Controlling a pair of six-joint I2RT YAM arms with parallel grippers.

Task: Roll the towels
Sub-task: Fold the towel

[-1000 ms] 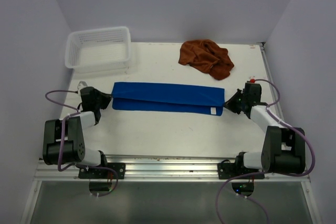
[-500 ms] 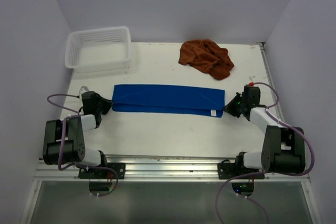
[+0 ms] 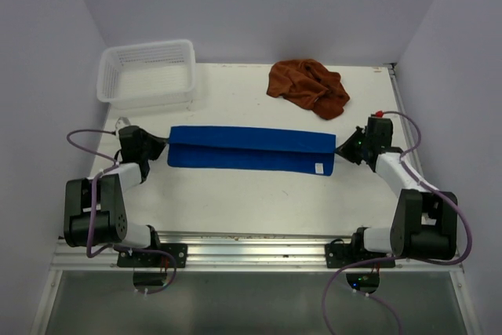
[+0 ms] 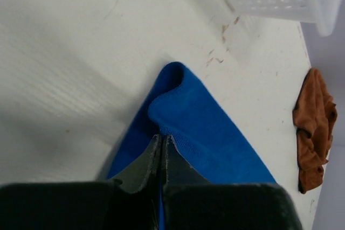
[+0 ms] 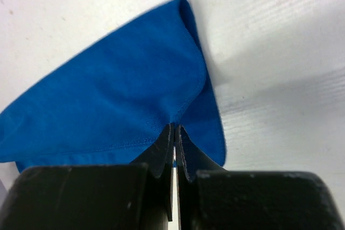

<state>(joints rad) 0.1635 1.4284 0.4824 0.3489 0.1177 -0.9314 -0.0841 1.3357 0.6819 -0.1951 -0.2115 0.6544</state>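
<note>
A robot lab's test cell: white counter (image 3: 235, 198) boxed by plain pale walls (image 3: 259, 5) (left, right, far), cabled arms (image 3: 94, 213) bolted to a metal rail (image 3: 251, 242) along its near edge.

No readable text, brand, number or sign is found in any view. A white tag (image 3: 319, 167) is seen at the near right corner of the blue towel (image 3: 251, 148), but it is too small for anything to be read.

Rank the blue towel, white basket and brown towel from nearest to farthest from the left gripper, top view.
1. Blue towel: held in the left gripper.
2. White basket: far-left corner.
3. Brown towel: far side, right of centre.
</note>
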